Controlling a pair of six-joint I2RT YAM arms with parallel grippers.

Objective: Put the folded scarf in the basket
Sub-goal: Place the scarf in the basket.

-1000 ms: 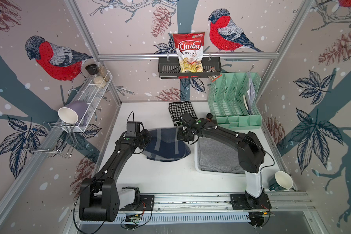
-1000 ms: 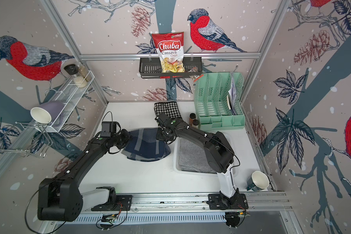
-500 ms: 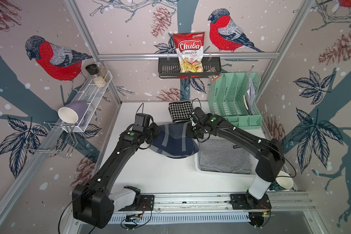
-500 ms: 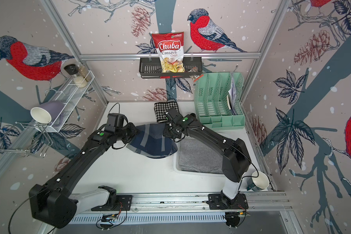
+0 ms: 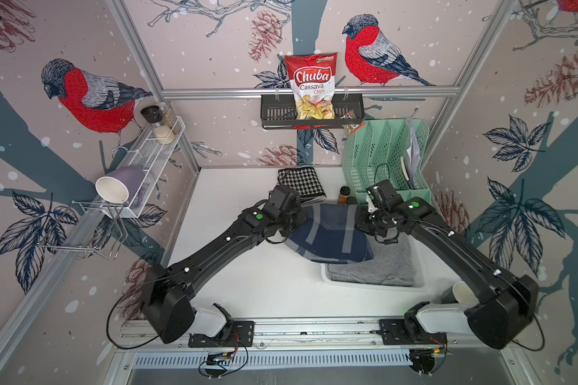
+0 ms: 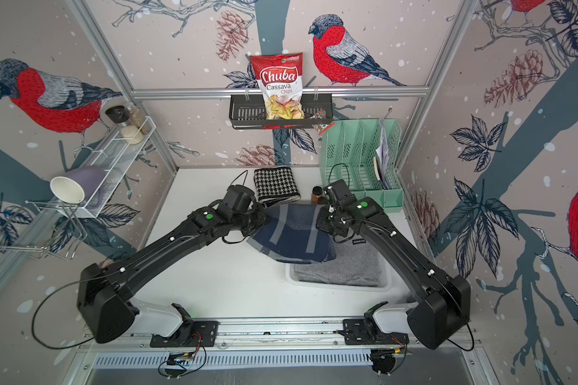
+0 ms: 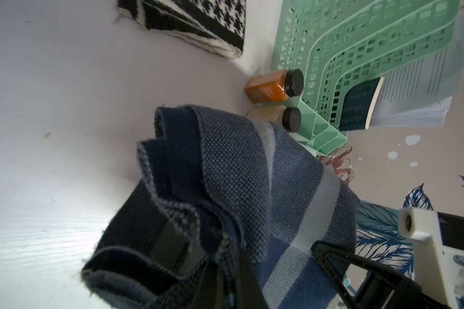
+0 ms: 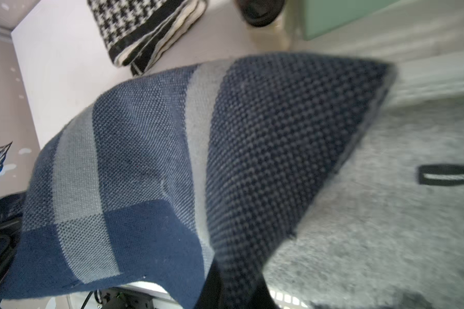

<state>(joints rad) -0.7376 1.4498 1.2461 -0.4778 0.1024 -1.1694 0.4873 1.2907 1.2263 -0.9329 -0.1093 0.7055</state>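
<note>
The folded scarf, navy with grey-blue checks, hangs stretched between my two grippers above the table. My left gripper is shut on its bunched left edge. The right gripper is shut on its right corner. The scarf sags in the middle, and its lower right part overlaps the near-left corner of the white basket. A folded grey cloth lies in the basket.
A black-and-white houndstooth scarf lies at the back of the table. Two small jars stand beside the mint green organiser. A cup sits at the front right under my right arm. A black wall shelf holds a chips bag.
Both arms have carried the scarf to the right and higher. It was over the table's middle; now its right part hangs over the basket's left side.
</note>
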